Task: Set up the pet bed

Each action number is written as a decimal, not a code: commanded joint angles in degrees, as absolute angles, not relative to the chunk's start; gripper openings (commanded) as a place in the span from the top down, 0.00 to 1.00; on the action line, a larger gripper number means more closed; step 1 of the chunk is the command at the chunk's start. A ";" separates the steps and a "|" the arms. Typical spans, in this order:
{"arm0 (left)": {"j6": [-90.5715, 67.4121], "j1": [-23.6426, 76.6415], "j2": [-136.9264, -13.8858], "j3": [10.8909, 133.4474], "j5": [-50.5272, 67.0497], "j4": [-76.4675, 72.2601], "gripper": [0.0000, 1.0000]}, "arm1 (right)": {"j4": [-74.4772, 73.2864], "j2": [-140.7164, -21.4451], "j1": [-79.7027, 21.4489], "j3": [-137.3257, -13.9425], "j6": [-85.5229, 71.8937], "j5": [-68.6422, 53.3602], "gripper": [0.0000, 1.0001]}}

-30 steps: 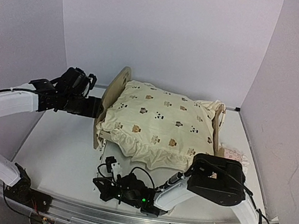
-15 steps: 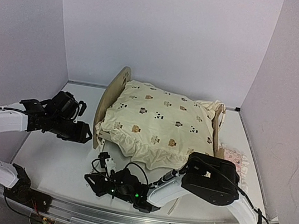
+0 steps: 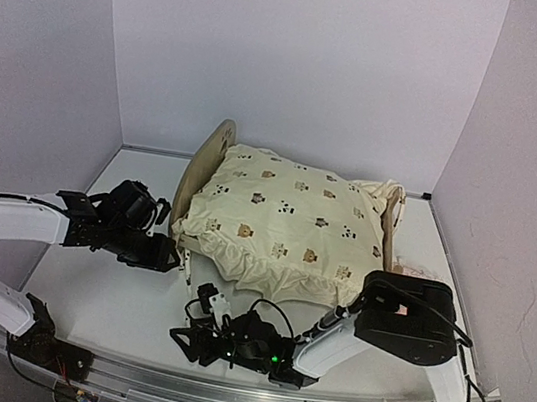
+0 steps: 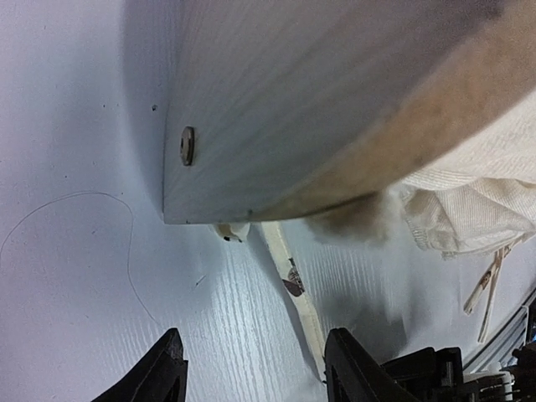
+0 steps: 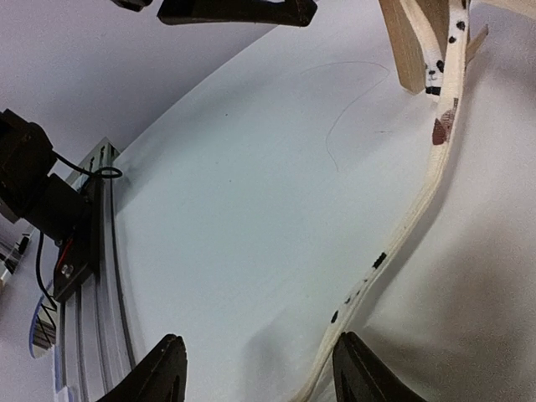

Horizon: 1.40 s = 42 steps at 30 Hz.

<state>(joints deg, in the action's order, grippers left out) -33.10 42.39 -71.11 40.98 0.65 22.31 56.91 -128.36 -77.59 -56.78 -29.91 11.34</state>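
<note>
Both gape empty: left gripper (image 3: 172, 256) has neared the pet bed (image 3: 203, 157), right gripper (image 3: 181, 339) hovers low.

1. Left arm (image 3: 3, 220), above the aluminium rail (image 3: 239, 399): smooth white shells; black wrist section; thin black cable (image 3: 6, 198) along the top.
2. Right arm (image 3: 328, 346), above the rail: white shells; bulky rounded black housing (image 3: 403, 317); looped black cables (image 3: 267, 312); small green light (image 3: 273, 359).
3. Left end effector (image 4: 255, 377) and right end effector (image 5: 260, 368): matte black, blunt tapered fingers.
</note>
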 commanded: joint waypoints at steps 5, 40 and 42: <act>-36.93 45.04 -77.59 39.44 -5.80 10.74 0.42 | 46.57 -123.67 -77.26 -55.53 -25.02 10.96 0.44; -39.73 47.73 -60.61 29.54 -13.79 14.86 0.51 | 28.46 -128.35 -73.60 -76.65 -13.82 26.14 0.55; -39.60 47.73 -59.99 29.37 -13.24 14.87 0.52 | 28.21 -129.94 -73.20 -78.96 -12.66 28.41 0.54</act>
<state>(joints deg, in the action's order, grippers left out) -39.11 47.59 -61.96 29.69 -12.64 14.52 29.50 -126.44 -73.30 -74.10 -17.32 23.24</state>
